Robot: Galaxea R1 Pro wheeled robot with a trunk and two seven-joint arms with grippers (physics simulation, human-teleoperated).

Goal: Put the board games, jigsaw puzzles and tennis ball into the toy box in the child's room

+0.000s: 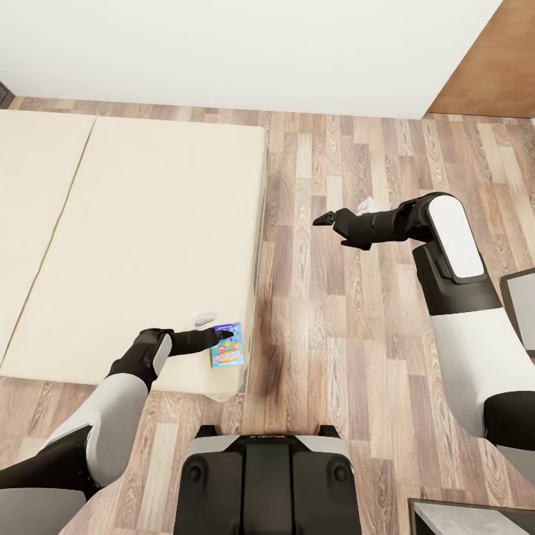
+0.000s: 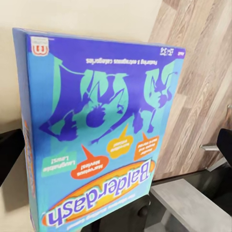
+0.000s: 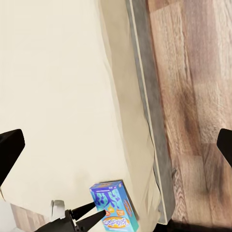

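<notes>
The robot stands at the corner of the bed (image 1: 141, 238), a low wide mattress in a beige cover with a dark grey strip of frame along its side, on a wood-plank floor (image 1: 357, 312). A white wall (image 1: 245, 52) runs behind it.

The blue Balderdash board game box (image 1: 227, 345) is at the near corner of the mattress, close to the edge that faces the floor. In the head view the left gripper (image 1: 215, 340) reaches over that corner and comes in from the left, over the box's far half. In the right wrist view the two dark fingertips (image 3: 89, 209) sit against the side of the box (image 3: 115, 205), spread a little apart, one to each side of its edge. Whether they are pressing on the box or only touching it cannot be told. From the left wrist camera the box (image 2: 96, 140) stands very close, its printed blue and green face with the orange title band turned toward the lens.

The right gripper (image 1: 332, 223) hangs over the bare floor beside the bed, well apart from the box, with nothing between its fingers. Its fingertips (image 3: 10, 150) show at opposite sides of the right wrist view, so it is wide open.

A dark grey unit (image 1: 520, 305) shows at the right edge of the head view, behind the right arm.
</notes>
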